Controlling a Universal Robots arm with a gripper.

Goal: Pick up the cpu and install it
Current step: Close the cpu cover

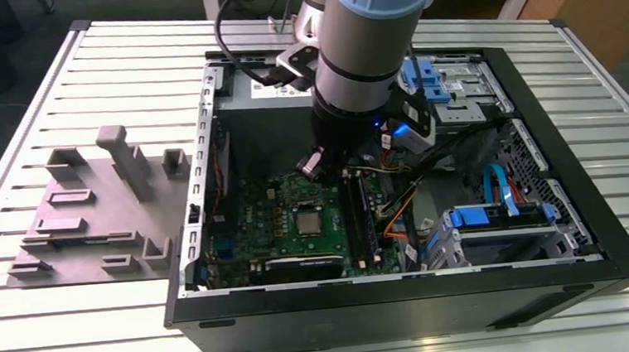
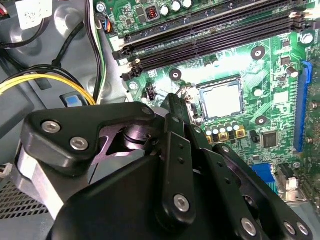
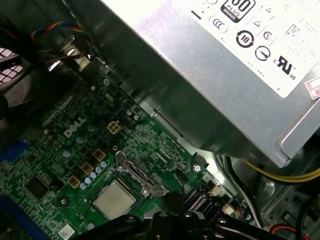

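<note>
Gripper (image 2: 175,106), 1 unit: hangs low inside computer case (image 1: 412,302), over green motherboard (image 3: 55,165); closed. Cpu (image 2: 221,101), 1 unit: silvery square lying flat in socket (image 2: 220,80), just beside gripper, apart from it.

From my wrist: black certification marks crowd the white label (image 3: 260,35) on the grey power box (image 3: 190,95); a white maker's logo (image 3: 78,128) sits on the green board (image 3: 60,165).

Bright light glares off the slatted table (image 1: 104,340); the computer case (image 1: 412,300) interior lies in shadow
</note>
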